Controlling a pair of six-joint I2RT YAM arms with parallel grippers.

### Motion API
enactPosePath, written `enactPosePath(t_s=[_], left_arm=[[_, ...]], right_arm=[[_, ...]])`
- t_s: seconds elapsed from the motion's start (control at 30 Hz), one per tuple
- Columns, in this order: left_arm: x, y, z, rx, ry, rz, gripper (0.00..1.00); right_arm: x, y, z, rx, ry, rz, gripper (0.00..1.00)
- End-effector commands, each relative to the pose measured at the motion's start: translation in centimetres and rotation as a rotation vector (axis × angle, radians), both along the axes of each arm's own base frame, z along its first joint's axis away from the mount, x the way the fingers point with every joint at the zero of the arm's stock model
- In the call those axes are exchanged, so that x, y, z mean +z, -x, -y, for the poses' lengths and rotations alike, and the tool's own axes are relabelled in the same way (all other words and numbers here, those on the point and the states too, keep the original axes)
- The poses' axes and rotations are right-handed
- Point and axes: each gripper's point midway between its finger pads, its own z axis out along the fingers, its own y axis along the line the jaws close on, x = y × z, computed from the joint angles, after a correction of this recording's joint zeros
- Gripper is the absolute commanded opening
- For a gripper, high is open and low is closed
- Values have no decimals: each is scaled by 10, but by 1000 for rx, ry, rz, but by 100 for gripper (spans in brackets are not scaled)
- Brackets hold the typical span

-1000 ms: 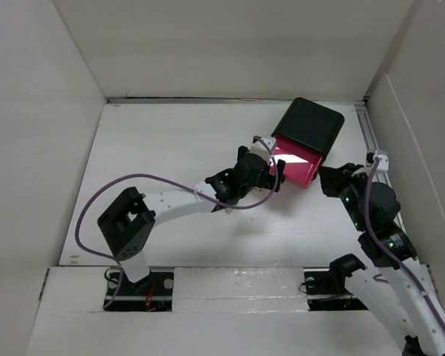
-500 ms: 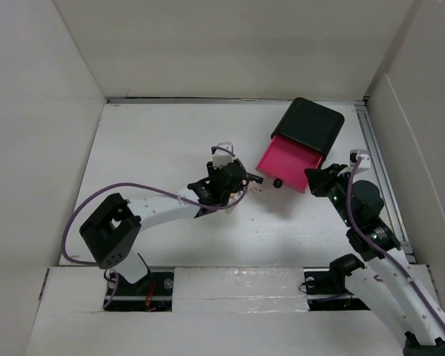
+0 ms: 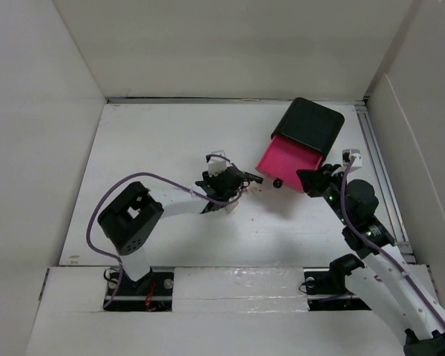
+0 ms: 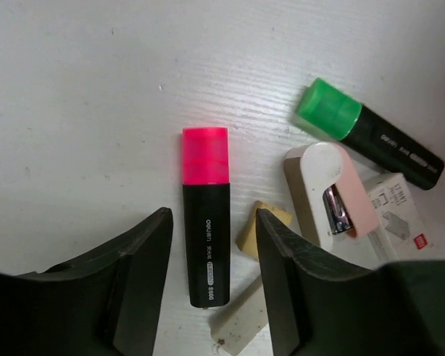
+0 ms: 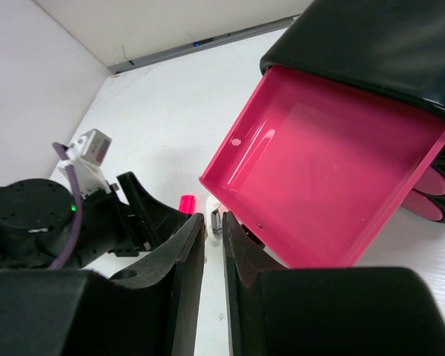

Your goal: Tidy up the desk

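At desk [image 3: 156, 148] centre we log left gripper [image 4: 213, 219] spread over highlighter [image 4: 205, 170], right gripper [image 5: 210, 226] closed empty; next, we judge: grasp, carry to drawer [image 5: 334, 170].

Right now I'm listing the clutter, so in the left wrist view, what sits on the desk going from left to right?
pink highlighter → yellow eraser bit → small stapler → small white box
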Motion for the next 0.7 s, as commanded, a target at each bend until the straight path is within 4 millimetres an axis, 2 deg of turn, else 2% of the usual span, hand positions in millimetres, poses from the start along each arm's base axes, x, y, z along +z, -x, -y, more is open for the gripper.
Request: enactPosePath(t_s=[0.0, 0.13, 0.37, 0.4, 0.43, 0.5, 0.67], left_arm=[[-7, -4, 11, -10, 12, -13, 43], [-18, -10, 6, 1, 23, -41, 38], [-31, -17, 4, 5, 15, -70, 38], [-33, -16, 4, 4, 9, -73, 34], [-34, -16, 4, 3, 7, -76, 15], [-33, -15, 0, 15, -1, -73, 1], [-9, -17, -13, 43, -26, -17, 0]], right_arm=[[20, 0, -8, 32, -32, 67, 22], [18, 0, -7, 30, -22, 63, 22], [19, 0, -6, 23, -20, 64, 23], [19, 0, -6, 23, -20, 64, 22], [19, -1, -5, 22, -20, 64, 23], [20, 0, -4, 16, -17, 65, 22], [24, 1, 2, -15, -23, 81, 23]])
